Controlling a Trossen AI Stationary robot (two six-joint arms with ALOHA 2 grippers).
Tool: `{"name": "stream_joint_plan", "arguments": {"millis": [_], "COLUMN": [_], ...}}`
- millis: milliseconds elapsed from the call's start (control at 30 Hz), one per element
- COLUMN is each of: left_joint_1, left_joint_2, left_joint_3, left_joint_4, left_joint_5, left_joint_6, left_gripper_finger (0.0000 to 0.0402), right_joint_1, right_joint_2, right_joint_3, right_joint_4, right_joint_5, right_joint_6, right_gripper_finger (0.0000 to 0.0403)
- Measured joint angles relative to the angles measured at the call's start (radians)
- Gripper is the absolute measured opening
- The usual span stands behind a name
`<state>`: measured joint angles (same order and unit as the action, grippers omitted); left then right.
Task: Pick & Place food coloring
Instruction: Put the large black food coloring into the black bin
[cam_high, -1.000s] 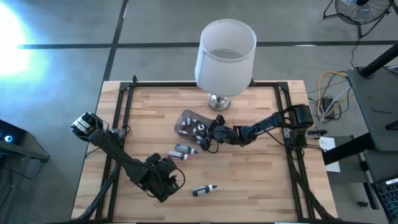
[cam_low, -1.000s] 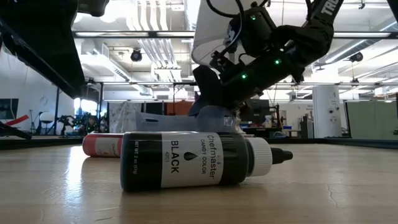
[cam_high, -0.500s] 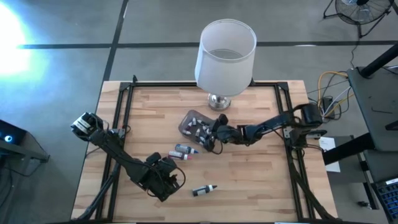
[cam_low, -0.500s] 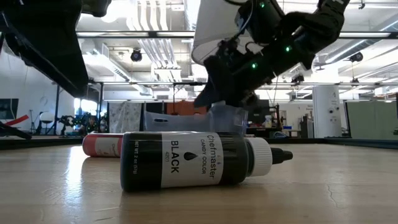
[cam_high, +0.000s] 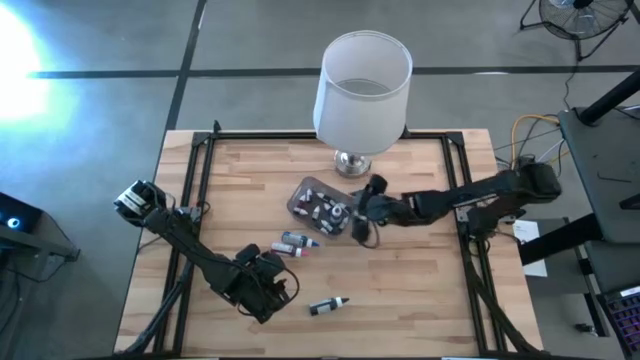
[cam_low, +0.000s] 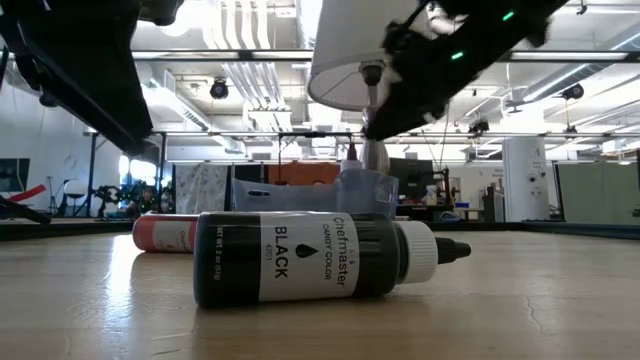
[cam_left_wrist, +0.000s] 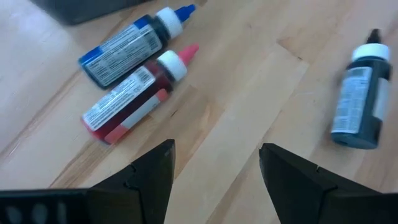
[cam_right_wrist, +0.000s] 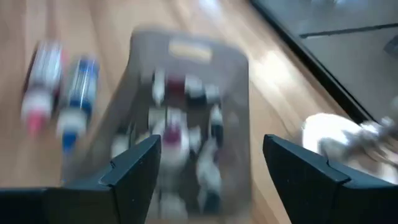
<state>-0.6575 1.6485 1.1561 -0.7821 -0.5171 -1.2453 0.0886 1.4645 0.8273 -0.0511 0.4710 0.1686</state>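
Note:
A small translucent tub (cam_high: 318, 207) holding several food coloring bottles stands at the table's middle, in front of the lamp. A red-capped bottle (cam_left_wrist: 134, 93) and a blue-capped one (cam_left_wrist: 130, 43) lie side by side on the wood (cam_high: 295, 243). A black bottle (cam_high: 328, 305) lies on its side near the front edge. My right gripper (cam_high: 354, 220) hangs open just right of the tub, above it, with nothing between its fingers (cam_right_wrist: 211, 146). My left gripper (cam_high: 280, 288) hovers open near the front, between the pair and the black bottle (cam_left_wrist: 360, 93).
A tall lamp with a white shade (cam_high: 363, 90) and a metal foot (cam_high: 350, 162) stands at the far middle, close behind the tub. A black rail (cam_high: 195, 190) frames the table. Bare wood (cam_high: 420, 290) lies at the front right.
My right gripper has risen from just over the tub and drawn back toward the table's right edge, tipping closer to level. The tub stands uncovered now, shifted slightly. The loose bottles lie as before.

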Motion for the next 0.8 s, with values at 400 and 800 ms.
{"name": "stream_joint_plan", "arguments": {"millis": [400, 800], "left_joint_1": [0.009, -0.001], "left_joint_2": [0.015, 0.28], "left_joint_3": [-0.04, 0.064], "left_joint_4": [0.361, 0.56], "left_joint_5": [0.017, 0.27], "left_joint_6": [0.299, 0.387], "left_gripper_finger": [0.021, 0.021], "right_joint_1": [0.341, 0.418], "right_joint_2": [-0.02, 0.331], "right_joint_3": [-0.013, 0.165], "right_joint_4": [-0.195, -0.072], "right_joint_5": [-0.256, -0.263], "right_joint_6": [0.051, -0.046], "right_gripper_finger": [0.0272, 0.0272]}}
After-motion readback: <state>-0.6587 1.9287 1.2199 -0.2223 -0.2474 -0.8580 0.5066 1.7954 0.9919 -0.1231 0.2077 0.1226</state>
